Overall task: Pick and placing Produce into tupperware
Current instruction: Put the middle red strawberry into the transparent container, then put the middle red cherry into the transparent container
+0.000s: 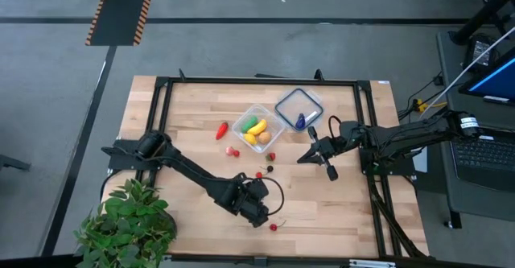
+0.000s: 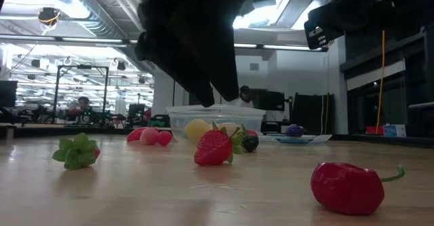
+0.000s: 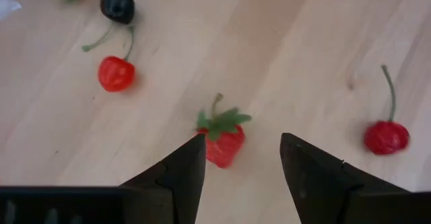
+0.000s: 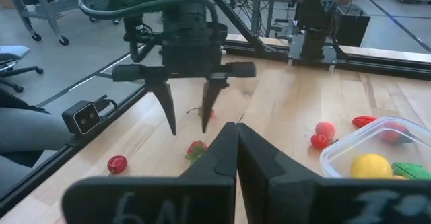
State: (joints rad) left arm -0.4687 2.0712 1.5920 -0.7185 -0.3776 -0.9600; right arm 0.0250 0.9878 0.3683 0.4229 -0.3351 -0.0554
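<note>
On the wooden table [image 1: 338, 212], the clear tupperware [image 1: 257, 128] is sitting mid-table, partly filled. The left gripper [image 3: 242, 158] is hovering released over a toy strawberry [image 3: 222, 140]; light, rigid and probably slick, it is best pinched across its red body. The right gripper [image 4: 236, 150] is waiting clenched and empty.

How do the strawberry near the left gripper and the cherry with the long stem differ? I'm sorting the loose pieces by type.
The strawberry has a leafy green cap; the red cherry has a single thin stem. The strawberry tapers to a point; the cherry is rounder. The strawberry lies just ahead of the open left gripper; the cherry lies off to one side. Both are red and rest on the table.
</note>
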